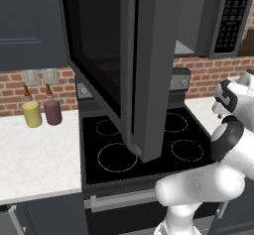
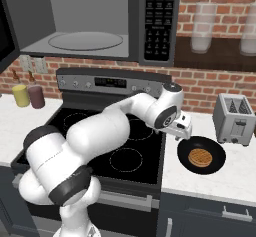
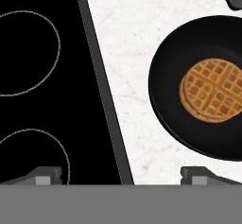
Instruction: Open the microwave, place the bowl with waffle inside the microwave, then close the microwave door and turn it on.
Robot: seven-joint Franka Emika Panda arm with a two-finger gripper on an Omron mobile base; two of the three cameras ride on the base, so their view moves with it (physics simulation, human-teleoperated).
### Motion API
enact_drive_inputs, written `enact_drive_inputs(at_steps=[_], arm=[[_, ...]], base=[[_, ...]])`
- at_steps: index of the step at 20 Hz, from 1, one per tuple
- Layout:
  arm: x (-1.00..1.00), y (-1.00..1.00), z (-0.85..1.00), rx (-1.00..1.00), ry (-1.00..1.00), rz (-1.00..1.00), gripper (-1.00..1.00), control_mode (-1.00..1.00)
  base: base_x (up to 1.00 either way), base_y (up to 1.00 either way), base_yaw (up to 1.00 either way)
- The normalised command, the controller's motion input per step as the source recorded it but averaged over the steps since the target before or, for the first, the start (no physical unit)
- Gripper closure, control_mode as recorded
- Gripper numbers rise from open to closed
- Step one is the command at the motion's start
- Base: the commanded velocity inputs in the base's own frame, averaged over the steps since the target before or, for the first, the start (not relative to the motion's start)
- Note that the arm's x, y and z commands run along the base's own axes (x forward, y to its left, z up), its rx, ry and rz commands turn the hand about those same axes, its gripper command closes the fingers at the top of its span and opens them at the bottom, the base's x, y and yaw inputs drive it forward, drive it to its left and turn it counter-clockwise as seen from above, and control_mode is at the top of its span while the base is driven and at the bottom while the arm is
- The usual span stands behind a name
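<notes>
The microwave (image 2: pixel 85 26) hangs above the stove with its cavity bare and its keypad (image 2: pixel 159 21) on the right. The microwave door (image 1: pixel 124 60) stands swung wide open, out over the stove. On the white counter right of the stove sits the black bowl (image 2: pixel 216 165) with the golden waffle (image 2: pixel 201 157) in it. The same bowl (image 3: pixel 170 76) and waffle (image 3: pixel 212 90) appear in the hand view. My gripper (image 2: pixel 182 135) hovers just left of the bowl, pointing down. My gripper (image 3: pixel 123 176) is open with nothing between its fingertips (image 3: pixel 45 176).
The black glass-top stove (image 2: pixel 100 146) lies left of the bowl. A silver toaster (image 2: pixel 234 118) stands behind the bowl on the right. A yellow and a maroon container (image 1: pixel 32 114) sit on the left counter. The open door takes up the space above the burners.
</notes>
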Motion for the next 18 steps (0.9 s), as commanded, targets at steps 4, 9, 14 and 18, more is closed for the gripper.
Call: enact_drive_inputs(at_steps=[4,9,14,18], arm=[[0.11,-0.08,-0.24,0.0,0.08,-0.03,-1.0,-1.0],[0.09,-0.1,-0.23,0.0,0.07,-0.02,-1.0,-1.0],[0.16,-0.14,-0.33,0.0,0.04,-0.01,-1.0,-1.0],[0.24,-0.16,-0.31,0.0,0.04,0.0,-1.0,-1.0]], base=[[0.0,0.0,0.0],[0.0,0.0,0.0],[0.0,0.0,0.0],[0.0,0.0,0.0]])
